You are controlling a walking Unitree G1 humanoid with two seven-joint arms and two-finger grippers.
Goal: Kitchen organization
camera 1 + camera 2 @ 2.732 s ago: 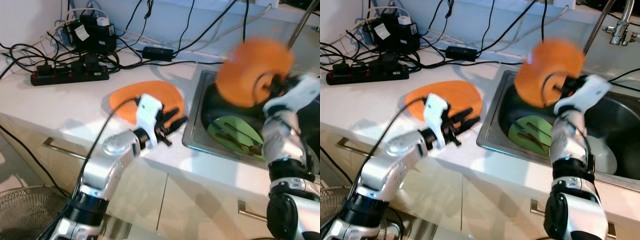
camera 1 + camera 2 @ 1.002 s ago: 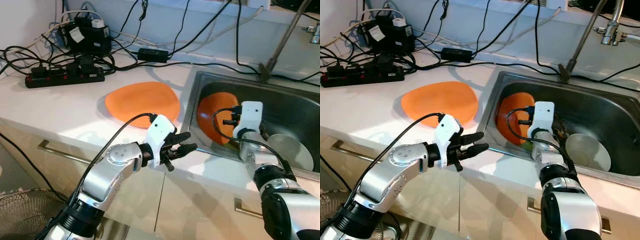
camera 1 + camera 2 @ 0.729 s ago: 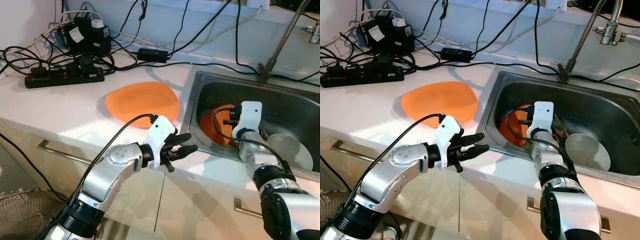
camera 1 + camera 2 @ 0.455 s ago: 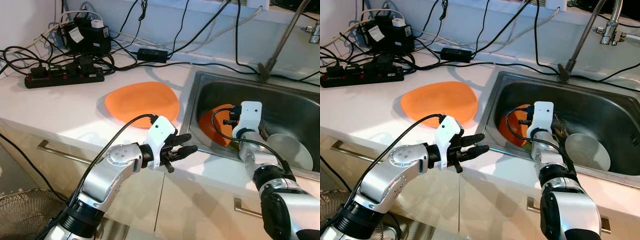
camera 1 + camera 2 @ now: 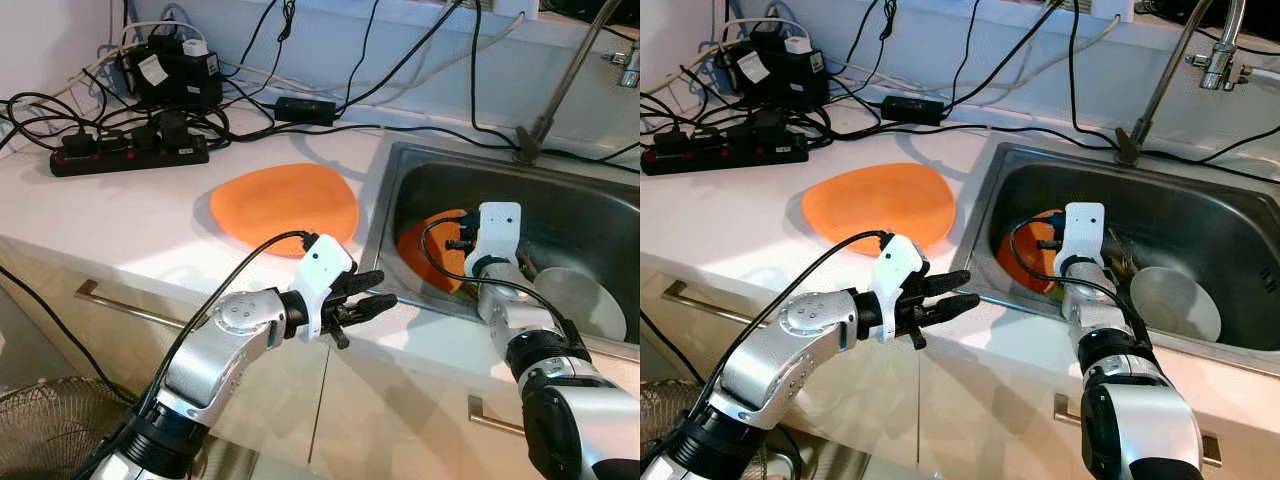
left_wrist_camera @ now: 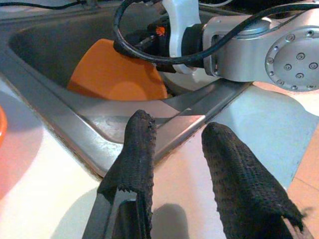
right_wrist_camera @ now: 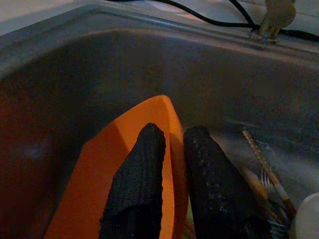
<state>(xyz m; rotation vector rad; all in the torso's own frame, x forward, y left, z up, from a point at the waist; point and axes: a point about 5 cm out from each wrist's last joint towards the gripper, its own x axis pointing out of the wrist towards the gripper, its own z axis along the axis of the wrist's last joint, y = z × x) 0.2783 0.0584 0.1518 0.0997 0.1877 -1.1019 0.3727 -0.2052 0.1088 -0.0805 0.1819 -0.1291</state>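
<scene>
An orange plate (image 5: 425, 255) stands tilted in the left part of the steel sink (image 5: 600, 205), leaning towards the sink's left wall. My right gripper (image 7: 174, 137) is shut on its upper rim, one black finger on each face of the plate (image 7: 99, 174). A second orange plate (image 5: 285, 205) lies flat on the white counter, left of the sink. My left gripper (image 5: 378, 290) hovers open and holds nothing, over the counter's front edge by the sink's near left corner (image 6: 124, 124).
A white bowl (image 5: 585, 300) and some utensils (image 7: 261, 167) lie in the sink to the right of the plate. The faucet (image 5: 560, 85) rises behind the sink. A power strip (image 5: 130, 150), an adapter and several cables crowd the back left of the counter.
The orange plate, held high above the sink at first, has come down into the sink with my right gripper still on it. My left gripper stays open near the counter edge.
</scene>
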